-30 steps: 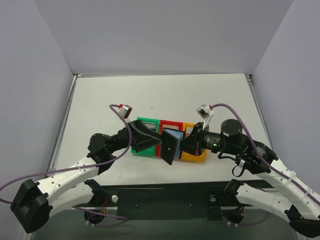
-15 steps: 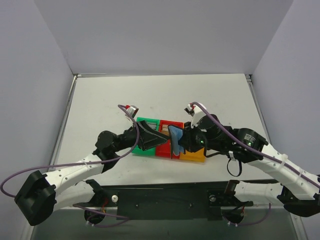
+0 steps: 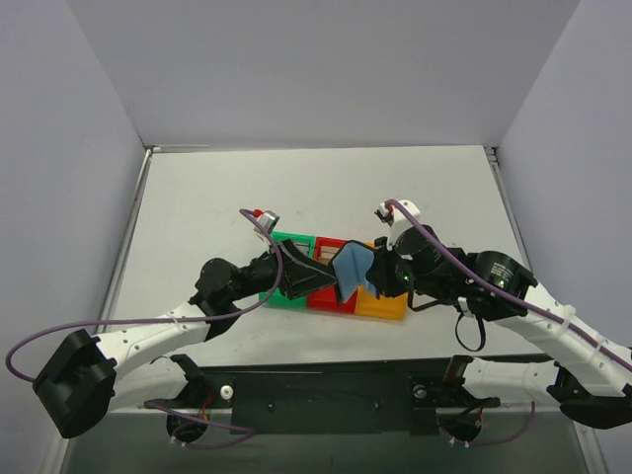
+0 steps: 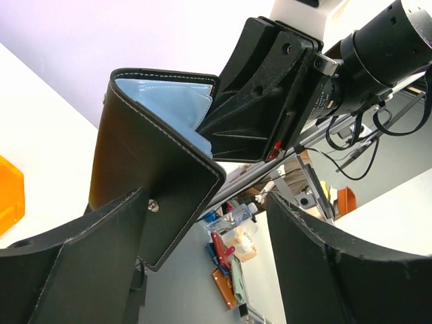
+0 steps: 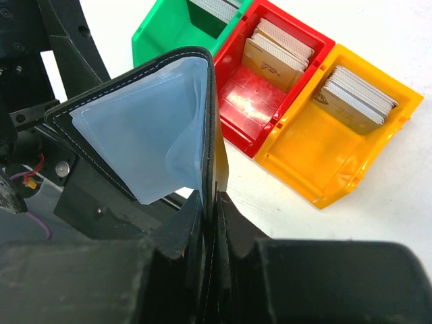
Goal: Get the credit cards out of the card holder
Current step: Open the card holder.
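We see the right gripper (image 5: 214, 206) pinched tight on the black card holder (image 5: 145, 128). It holds it up just above the middle of the row of boxes (image 5: 307, 165). The holder's pale blue pocket gapes open. The left gripper (image 4: 209, 263) is spread wide, with one flap of the holder just beyond its fingertips. Stacks of cards (image 5: 358, 94) stand inside the boxes.

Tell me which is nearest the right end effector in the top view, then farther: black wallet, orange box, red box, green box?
1. black wallet, pinched in the right end effector.
2. orange box, just beneath it.
3. red box, in the middle.
4. green box, at the left end.
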Action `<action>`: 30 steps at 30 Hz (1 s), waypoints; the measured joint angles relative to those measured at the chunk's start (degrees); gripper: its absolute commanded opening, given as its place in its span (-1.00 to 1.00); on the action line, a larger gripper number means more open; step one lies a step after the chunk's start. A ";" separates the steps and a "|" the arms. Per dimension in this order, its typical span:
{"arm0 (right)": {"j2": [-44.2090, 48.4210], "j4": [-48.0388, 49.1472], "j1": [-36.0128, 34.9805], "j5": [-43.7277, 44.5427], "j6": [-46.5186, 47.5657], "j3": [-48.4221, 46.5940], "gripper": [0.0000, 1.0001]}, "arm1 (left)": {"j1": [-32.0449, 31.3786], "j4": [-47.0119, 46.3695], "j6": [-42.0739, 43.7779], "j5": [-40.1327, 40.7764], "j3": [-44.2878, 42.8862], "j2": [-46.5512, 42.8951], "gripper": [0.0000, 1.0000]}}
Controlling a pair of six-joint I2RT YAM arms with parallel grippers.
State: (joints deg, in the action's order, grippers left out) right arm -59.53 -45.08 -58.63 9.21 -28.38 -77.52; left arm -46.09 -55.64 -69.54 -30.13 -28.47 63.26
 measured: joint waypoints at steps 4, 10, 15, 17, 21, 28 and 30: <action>-0.37 -0.33 -0.31 0.07 0.00 -0.17 -1.00 | 0.00 0.13 1.05 0.11 0.00 -0.04 0.61; -0.39 -0.42 -0.28 -0.02 0.00 -0.66 -1.00 | 0.00 1.68 2.75 0.22 0.00 -0.09 0.34; 0.96 0.33 1.25 -2.78 -0.22 -0.26 -1.00 | -0.02 4.59 4.42 1.22 0.00 -1.29 -0.13; 2.14 1.29 2.99 -4.96 -0.46 0.74 -1.00 | 0.00 5.60 5.27 1.51 0.00 -2.27 -0.18; 4.55 3.30 6.45 -9.79 -1.22 3.52 -1.00 | -0.07 7.82 6.67 1.84 0.00 -4.92 -0.15; 4.90 5.70 6.86 -13.99 -1.81 4.35 -1.00 | -0.09 10.60 8.57 2.08 -0.02 -7.23 -0.15; 4.90 6.08 6.86 -14.71 -1.97 4.59 -1.00 | -0.13 11.34 8.92 2.25 -0.02 -7.21 -0.13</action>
State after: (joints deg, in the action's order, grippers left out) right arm -54.63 -39.00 -51.77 -5.50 -30.35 -72.93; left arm -46.22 -44.29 -60.62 -27.88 -28.49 56.05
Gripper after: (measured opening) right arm 0.046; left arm 0.425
